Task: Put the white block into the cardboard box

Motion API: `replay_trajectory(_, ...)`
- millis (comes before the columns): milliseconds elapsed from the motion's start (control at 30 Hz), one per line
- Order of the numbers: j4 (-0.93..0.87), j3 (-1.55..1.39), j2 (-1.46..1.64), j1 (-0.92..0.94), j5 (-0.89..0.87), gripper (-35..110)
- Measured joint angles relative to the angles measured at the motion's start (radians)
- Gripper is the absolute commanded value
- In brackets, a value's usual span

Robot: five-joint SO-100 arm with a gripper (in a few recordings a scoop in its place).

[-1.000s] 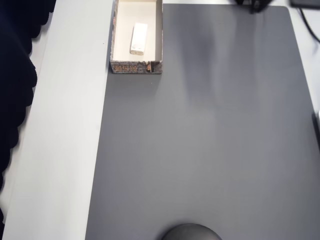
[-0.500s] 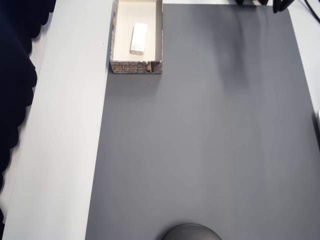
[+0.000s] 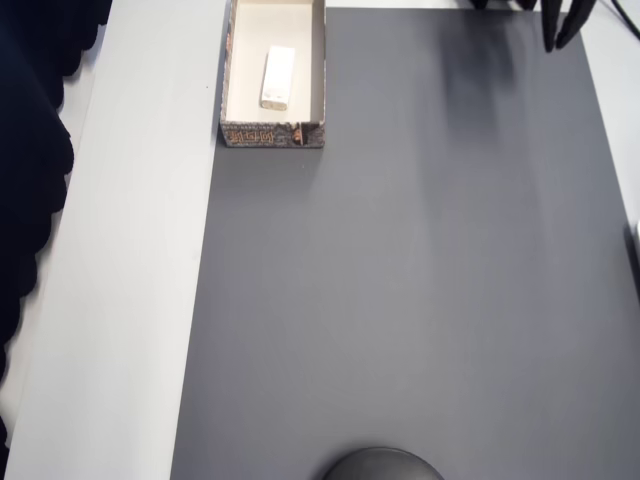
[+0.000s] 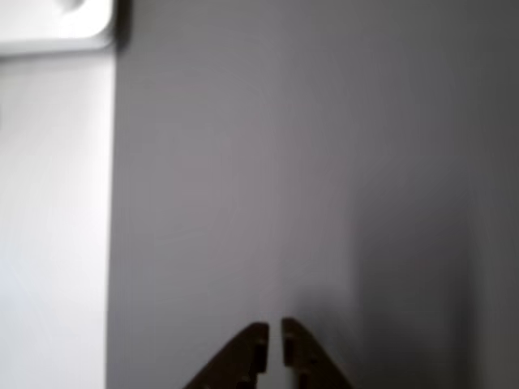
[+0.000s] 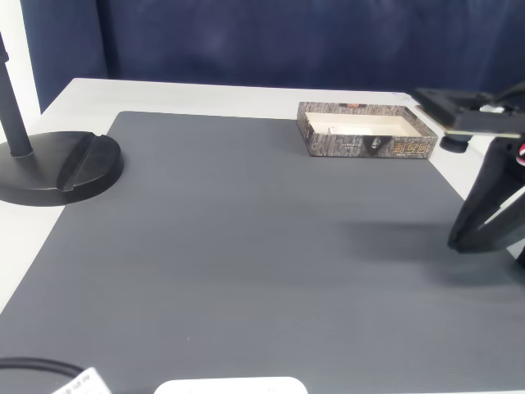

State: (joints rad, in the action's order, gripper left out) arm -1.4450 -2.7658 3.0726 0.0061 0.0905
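Note:
The white block [image 3: 277,77] lies lengthwise on the cream floor of the cardboard box [image 3: 272,134], which stands at the mat's top left corner in the overhead view. In the fixed view the box [image 5: 361,146] sits at the far right, and its printed wall hides the block. My gripper [image 3: 558,38] is far from the box, at the top right edge of the overhead view. Its dark fingers [image 4: 251,356] are nearly together in the wrist view, with nothing between them. In the fixed view the gripper [image 5: 458,243] points down at the mat's right edge.
A dark grey mat [image 3: 400,280] covers most of the white table [image 3: 130,250]. A black round stand base [image 5: 57,168] sits at the mat's left side in the fixed view. A white object [image 5: 230,386] and a cable lie at the near edge.
The gripper has come further into the overhead view at the top right, moving rightward along the edge. Block and box have not moved.

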Motion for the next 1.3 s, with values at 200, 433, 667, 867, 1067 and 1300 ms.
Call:
replay_trajectory(200, 0.014, -0.123, 0.152, 0.011, 0.034, -2)
replay_trajectory(433, 0.058, -0.190, 0.218, 0.029, -0.009, -2)
replay_trajectory(667, 0.133, -0.242, 0.218, 0.052, -0.061, -2)
replay_trajectory(867, 0.184, -0.282, 0.218, 0.072, -0.120, -2)
replay_trajectory(1067, 0.216, -0.304, 0.218, 0.072, -0.130, -2)
replay_trajectory(1300, 0.219, -0.308, 0.218, 0.072, -0.149, -2)
